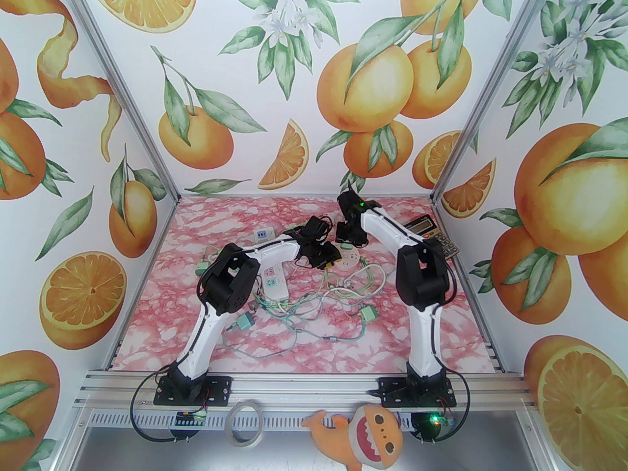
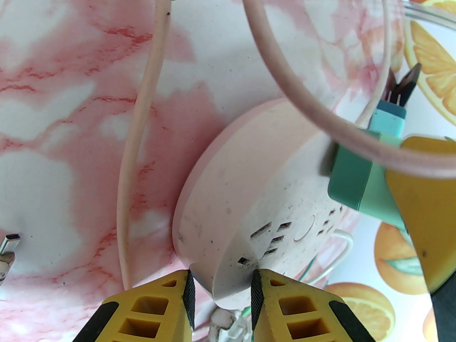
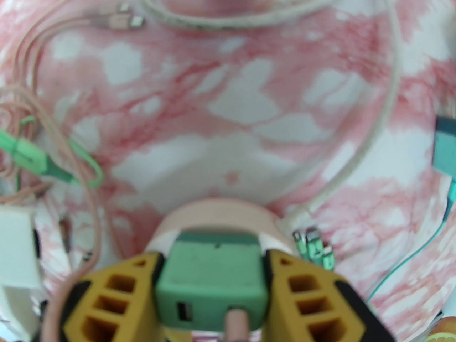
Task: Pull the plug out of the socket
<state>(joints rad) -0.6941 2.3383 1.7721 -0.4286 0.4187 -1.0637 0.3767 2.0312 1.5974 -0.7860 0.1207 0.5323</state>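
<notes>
My left jaws pinch the round pink socket (image 2: 256, 176) by its rim on the surface (image 2: 53, 119). My right jaws clamp the green plug (image 3: 213, 280), seemingly not yet out. The pull itself remains.

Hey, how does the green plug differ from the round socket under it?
The plug is green and boxy; the socket is pale pink and round. The plug is smaller, standing on the socket's face. The right gripper clamps the plug; the left gripper pinches the socket's rim. Both are gripped and joined.
</notes>
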